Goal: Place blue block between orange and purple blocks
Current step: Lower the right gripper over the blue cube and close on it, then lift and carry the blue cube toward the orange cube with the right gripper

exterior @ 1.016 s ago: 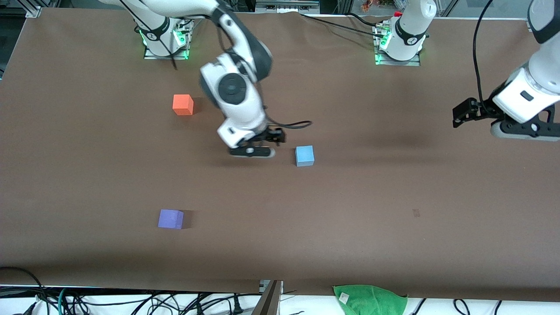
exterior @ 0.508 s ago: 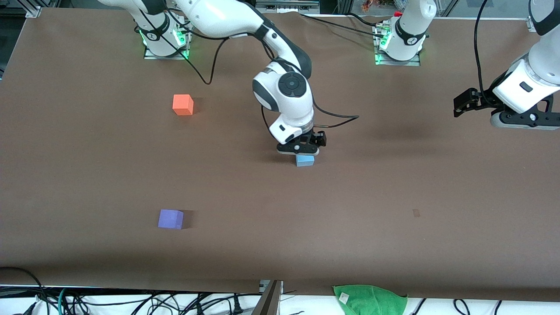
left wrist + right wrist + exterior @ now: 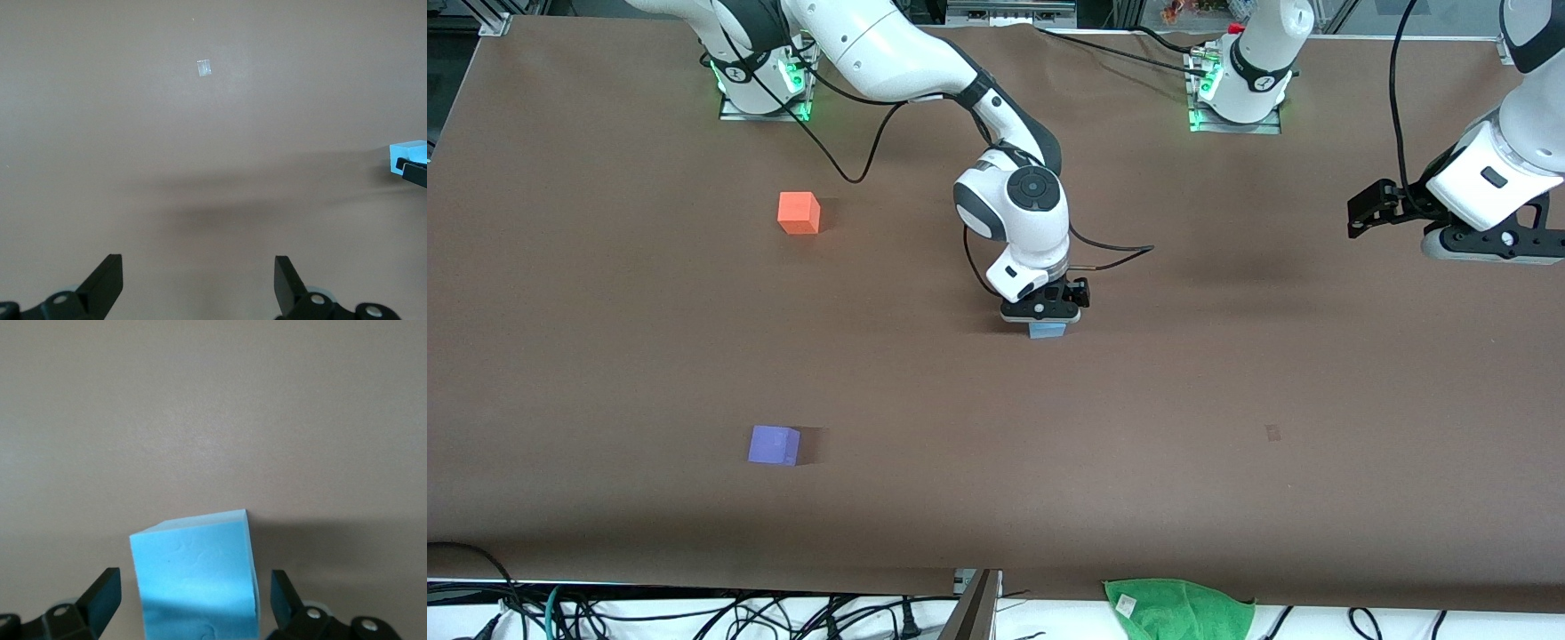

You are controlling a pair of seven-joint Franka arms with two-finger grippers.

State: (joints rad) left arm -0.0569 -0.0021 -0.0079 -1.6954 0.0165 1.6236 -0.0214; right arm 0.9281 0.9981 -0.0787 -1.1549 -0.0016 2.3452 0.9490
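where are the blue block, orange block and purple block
blue block (image 3: 193, 577), right wrist view, top face
orange block (image 3: 798, 212), front view, centre of the cube
purple block (image 3: 773, 444), front view, centre of the cube

A brown table cover (image 3: 1227, 400) bears a small pale tape patch (image 3: 1272, 433); a green cloth (image 3: 1178, 607) and tangled black cables (image 3: 649, 613) lie along its near edge.
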